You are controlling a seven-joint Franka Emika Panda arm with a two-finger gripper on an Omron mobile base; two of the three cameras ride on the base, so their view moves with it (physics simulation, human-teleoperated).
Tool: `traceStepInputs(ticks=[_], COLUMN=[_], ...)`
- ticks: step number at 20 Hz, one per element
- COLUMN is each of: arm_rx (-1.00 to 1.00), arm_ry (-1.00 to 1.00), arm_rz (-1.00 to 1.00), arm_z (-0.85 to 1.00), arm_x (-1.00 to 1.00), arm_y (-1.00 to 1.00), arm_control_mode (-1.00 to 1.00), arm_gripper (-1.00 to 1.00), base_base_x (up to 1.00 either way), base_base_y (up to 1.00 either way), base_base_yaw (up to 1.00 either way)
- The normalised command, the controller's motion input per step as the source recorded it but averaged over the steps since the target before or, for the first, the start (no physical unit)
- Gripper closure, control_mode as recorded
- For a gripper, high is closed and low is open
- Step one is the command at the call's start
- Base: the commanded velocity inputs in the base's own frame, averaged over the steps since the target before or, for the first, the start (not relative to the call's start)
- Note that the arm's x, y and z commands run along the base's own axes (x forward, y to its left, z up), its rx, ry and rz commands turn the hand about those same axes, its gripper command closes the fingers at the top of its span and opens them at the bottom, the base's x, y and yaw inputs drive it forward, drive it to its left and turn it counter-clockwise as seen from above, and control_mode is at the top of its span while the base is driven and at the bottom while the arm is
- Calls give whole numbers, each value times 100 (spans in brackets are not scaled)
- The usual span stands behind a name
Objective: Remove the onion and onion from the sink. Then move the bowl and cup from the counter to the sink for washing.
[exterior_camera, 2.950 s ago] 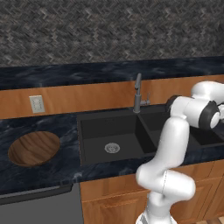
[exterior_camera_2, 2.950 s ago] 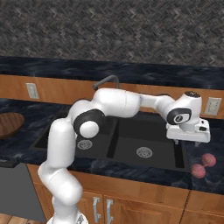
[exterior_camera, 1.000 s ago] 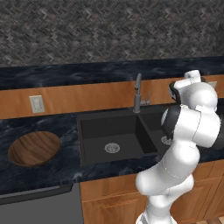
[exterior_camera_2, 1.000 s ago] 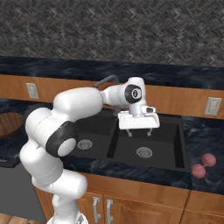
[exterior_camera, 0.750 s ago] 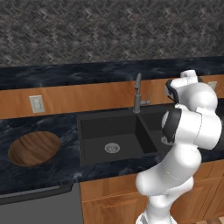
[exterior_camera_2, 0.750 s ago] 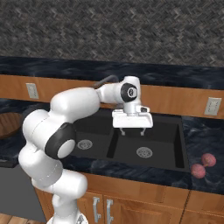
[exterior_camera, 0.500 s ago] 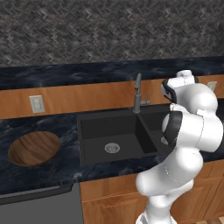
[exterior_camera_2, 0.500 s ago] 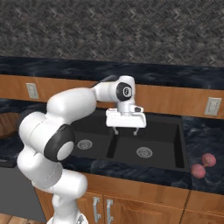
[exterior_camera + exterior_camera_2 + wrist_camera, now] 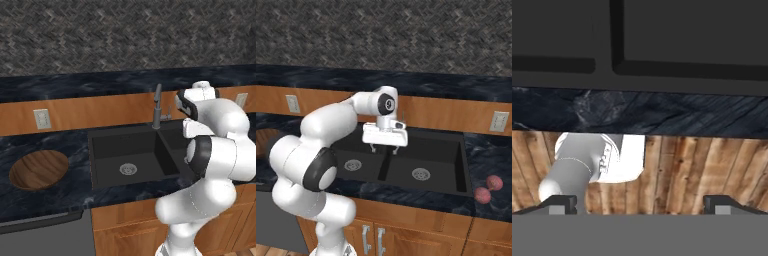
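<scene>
Both pinkish-red onions (image 9: 495, 183) (image 9: 482, 195) lie side by side on the dark counter right of the black sink (image 9: 441, 150). My gripper (image 9: 384, 148) hangs open and empty above the divider between the two basins, fingers pointing down. In the hand view the gripper (image 9: 640, 204) stands wide open, with its fingertips (image 9: 558, 204) far apart and nothing between them. The wooden bowl (image 9: 39, 170) rests on the counter left of the sink (image 9: 102, 150); its edge (image 9: 262, 142) shows at the left. The yellow cup is out of view.
A grey gooseneck faucet (image 9: 157, 107) rises behind the sink, close to my hand. Each basin has a metal drain (image 9: 352, 165) (image 9: 421, 174). Wall outlets (image 9: 41, 119) (image 9: 499, 121) sit on the wooden backsplash. Wooden cabinets run under the counter.
The arm has swung left from the counter beside the onions to above the sink's divider. The gripper stays open and empty; the onions have not moved.
</scene>
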Motion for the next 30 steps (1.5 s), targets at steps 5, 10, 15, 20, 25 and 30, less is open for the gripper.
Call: traceStepInputs(ticks=[5, 10, 15, 20, 25, 30], arm_rx=[5, 3, 0, 0, 0, 0], arm_ry=[-2, -9, -17, -23, -20, -10], arm_rz=[0, 0, 0, 0, -3, -5], arm_z=[0, 0, 0, 0, 0, 2], arm_x=[-15, -18, -17, -17, -5, 1], arm_y=[51, 51, 52, 51, 56, 56], arm_control_mode=[-100, -100, -100, -100, -100, -100], arm_gripper=[-100, -100, -100, -100, -100, -100], base_base_x=[0, 0, 0, 0, 0, 0], base_base_y=[0, 0, 0, 0, 0, 0], base_base_yaw=[0, 0, 0, 0, 0, 0])
